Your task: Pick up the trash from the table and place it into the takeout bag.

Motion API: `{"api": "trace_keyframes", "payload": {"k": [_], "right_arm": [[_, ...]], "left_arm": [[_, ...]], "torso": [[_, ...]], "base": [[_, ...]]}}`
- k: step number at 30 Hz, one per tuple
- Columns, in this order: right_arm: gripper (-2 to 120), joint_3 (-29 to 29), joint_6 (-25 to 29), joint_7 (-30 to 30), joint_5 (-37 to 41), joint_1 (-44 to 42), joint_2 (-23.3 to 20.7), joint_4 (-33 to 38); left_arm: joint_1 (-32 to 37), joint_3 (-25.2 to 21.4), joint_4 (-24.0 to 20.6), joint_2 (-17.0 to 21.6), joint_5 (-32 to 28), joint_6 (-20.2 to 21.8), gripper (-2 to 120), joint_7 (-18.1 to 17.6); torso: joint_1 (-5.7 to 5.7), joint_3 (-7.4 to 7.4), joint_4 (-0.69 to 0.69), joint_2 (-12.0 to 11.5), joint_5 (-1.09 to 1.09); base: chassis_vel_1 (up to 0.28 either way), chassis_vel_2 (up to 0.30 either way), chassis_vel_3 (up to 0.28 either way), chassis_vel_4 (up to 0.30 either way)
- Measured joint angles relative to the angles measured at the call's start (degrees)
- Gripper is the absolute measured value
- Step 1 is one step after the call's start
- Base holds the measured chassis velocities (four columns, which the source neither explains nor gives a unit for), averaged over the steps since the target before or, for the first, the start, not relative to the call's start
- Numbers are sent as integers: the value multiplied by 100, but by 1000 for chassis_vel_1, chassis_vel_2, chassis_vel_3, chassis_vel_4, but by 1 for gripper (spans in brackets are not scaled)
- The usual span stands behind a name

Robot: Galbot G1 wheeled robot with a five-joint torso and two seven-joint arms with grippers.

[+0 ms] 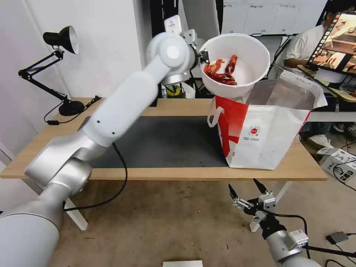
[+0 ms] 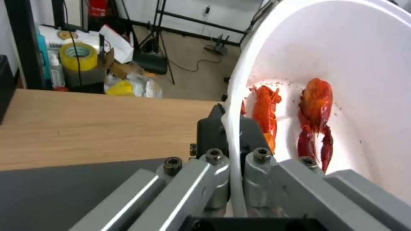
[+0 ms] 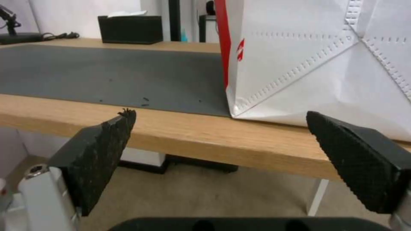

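Note:
My left gripper (image 1: 204, 55) is shut on the rim of the white round bowl (image 1: 241, 55), which is tipped on its side in the air above the open mouth of the takeout bag (image 1: 267, 133). In the left wrist view the rim of the bowl (image 2: 355, 64) sits pinched in the left gripper (image 2: 231, 128), and red shells (image 2: 314, 106) lie against the bowl's inner wall. The bag stands at the right end of the table (image 1: 167, 105), partly on the dark grey mat (image 1: 163, 141). My right gripper (image 1: 246, 193) is held open in front of the table's front edge, facing the bag (image 3: 325, 57).
A black desk lamp (image 1: 61, 74) stands at the table's far left corner. A black tissue box (image 3: 130, 29) sits at the back edge. A yellow tape roll (image 2: 79, 56) lies behind the table. Boxes (image 1: 339, 161) and cables lie on the floor at the right.

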Motion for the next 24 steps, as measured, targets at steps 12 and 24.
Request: {"api": "trace_keyframes", "payload": {"k": [12,24], "right_arm": [[100,0,0,0,0,0,0,0],[100,0,0,0,0,0,0,0]], "left_arm": [[20,136,570,-641,577,-443,0,-61],[-52,114,757,-771,678,-614,0,22]], "torso": [[0,0,-2,0,0],[0,0,0,0,0]], "base": [[0,0,0,0],[0,0,0,0]]}}
